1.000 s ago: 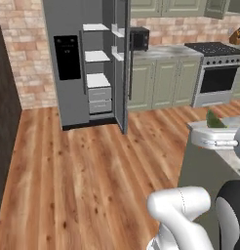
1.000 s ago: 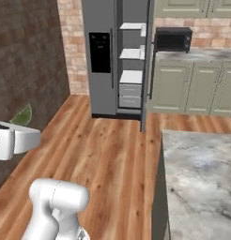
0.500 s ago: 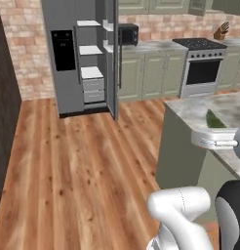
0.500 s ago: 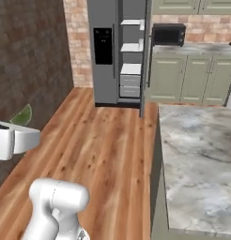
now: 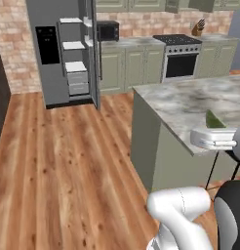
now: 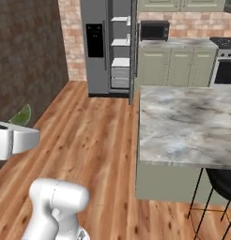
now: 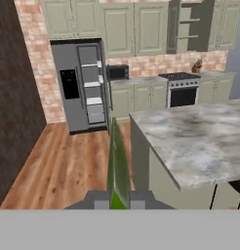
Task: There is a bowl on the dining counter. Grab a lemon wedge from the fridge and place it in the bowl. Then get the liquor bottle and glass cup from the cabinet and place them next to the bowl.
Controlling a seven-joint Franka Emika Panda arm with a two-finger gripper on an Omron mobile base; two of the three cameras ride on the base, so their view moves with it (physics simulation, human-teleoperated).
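Between the closed gripper [image 7: 117, 204] fingers sits the lemon wedge [image 7: 117, 168], dining counter [image 7: 190, 132] ahead-right; bowl not visible yet.

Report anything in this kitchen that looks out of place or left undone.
The fridge stands with its right door swung open, shelves exposed, and nobody at it. In the hand view a wall cabinet above the stove also hangs open. Otherwise nothing looks spilled or damaged; the gripper is shut on the lemon wedge.

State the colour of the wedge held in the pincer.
Yellowish green; the lemon wedge shows best in the hand view.
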